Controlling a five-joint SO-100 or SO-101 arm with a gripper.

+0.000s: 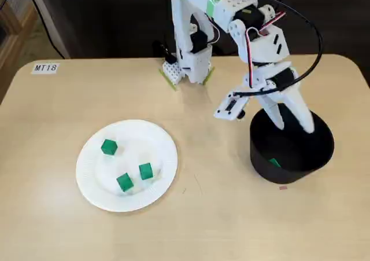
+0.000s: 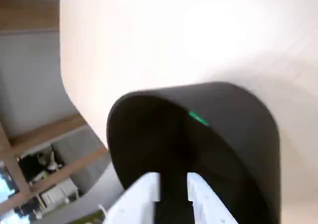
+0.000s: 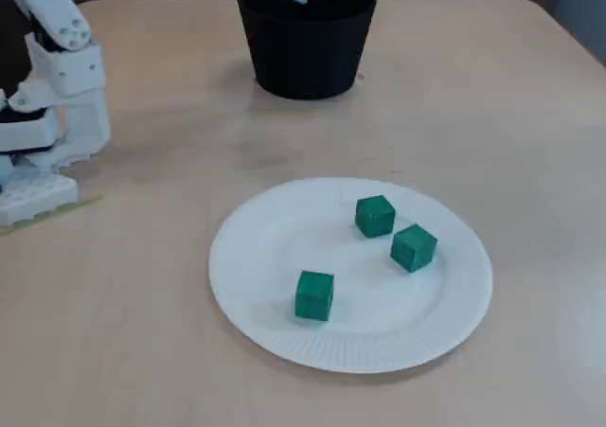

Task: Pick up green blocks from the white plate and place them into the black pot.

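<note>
Table [image 1: 219, 226]: tan, fills your fixed view.
Plate [image 1: 92, 183]: white, lower left of that view.
Pot [image 1: 261, 164]: black, right of centre.
Claw [image 1: 293, 127]: yours hangs over the pot's mouth, fingers spread, holding nothing.
Cubes [image 1: 108, 147] [image 1: 145, 171] [image 1: 124, 182]: three green, apart on your plate.
Fourth cube [image 1: 274, 162]: green, inside the pot.

Three green cubes [image 1: 145, 171] on round white paper plate [image 1: 134, 136]. In a fixed view, black round pot [image 1: 261, 160] sits right of plate, fourth green cube [image 1: 274, 163] inside.
</note>
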